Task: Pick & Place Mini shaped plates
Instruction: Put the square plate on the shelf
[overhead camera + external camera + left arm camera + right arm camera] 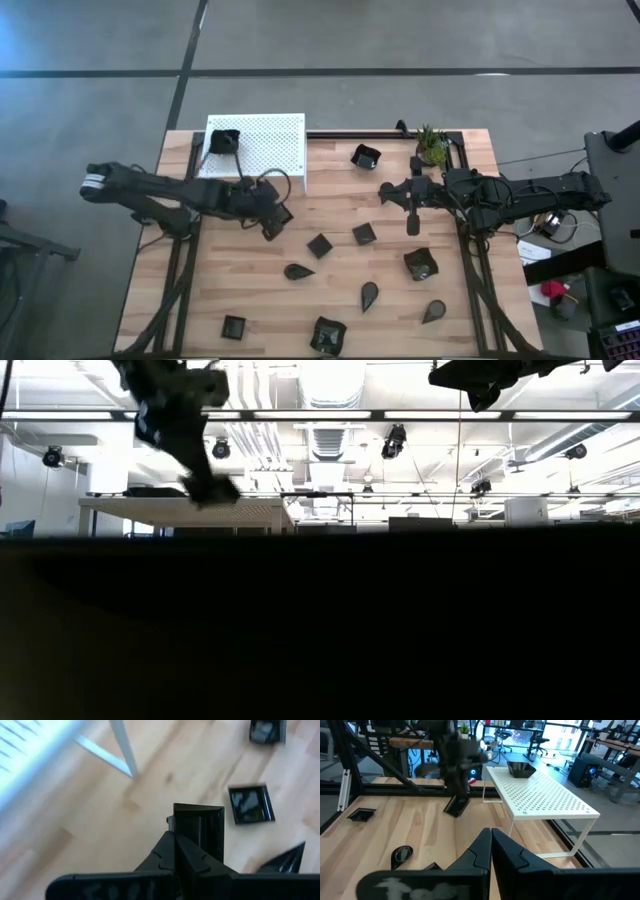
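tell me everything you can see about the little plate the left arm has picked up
The square plate is small, glossy and black, with a raised rim, plastic or glazed by its look. The left pincer is shut on one edge. It hangs tilted, clear of the wooden table, near the corner of the white perforated platform. Nothing else touches it.

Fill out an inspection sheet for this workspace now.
Surface: wooden table, white perforated platform at the far left.
Job's things: one black dish on the platform; others scattered on the table.
Clutter: potted plant at the far right.
Grippers: left gripper shut on a square plate, lifted; right gripper shut, empty, above the table.
Cables: cables on the left arm.
Surroundings: grey floor, desks beyond.
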Controlling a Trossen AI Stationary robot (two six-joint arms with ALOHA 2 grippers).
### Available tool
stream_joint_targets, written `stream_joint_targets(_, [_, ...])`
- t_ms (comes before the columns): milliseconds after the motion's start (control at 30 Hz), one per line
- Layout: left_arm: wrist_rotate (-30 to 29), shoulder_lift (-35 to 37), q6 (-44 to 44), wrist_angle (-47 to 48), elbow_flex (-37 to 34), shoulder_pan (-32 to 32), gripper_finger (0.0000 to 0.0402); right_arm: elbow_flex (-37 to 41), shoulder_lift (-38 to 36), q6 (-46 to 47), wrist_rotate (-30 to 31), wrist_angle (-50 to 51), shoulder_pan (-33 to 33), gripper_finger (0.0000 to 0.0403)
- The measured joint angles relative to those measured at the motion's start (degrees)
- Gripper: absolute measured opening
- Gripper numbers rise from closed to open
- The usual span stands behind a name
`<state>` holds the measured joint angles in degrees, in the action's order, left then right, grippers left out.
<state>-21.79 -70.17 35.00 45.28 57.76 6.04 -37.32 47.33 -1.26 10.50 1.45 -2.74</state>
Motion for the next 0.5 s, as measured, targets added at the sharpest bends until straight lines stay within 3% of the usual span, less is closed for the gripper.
stream_joint_targets(167, [-1.32, 0.84, -3.27, 4.21, 7.01, -2.99, 0.0000, 0.00, 0.00, 0.03, 0.02, -0.17, 0.00, 0.0008])
stream_joint_targets(367, [-9.96, 0.81, -4.91, 5.37, 12.18, -9.10, 0.0000, 0.00, 0.00, -0.23, 0.02, -0.25, 0.00, 0.0008])
stream_joint_targets(500, [-9.65, 0.95, -3.35, 5.42, 13.29, -15.55, 0.0000, 0.00, 0.00, -0.29, 0.17, -0.96, 0.00, 0.0008])
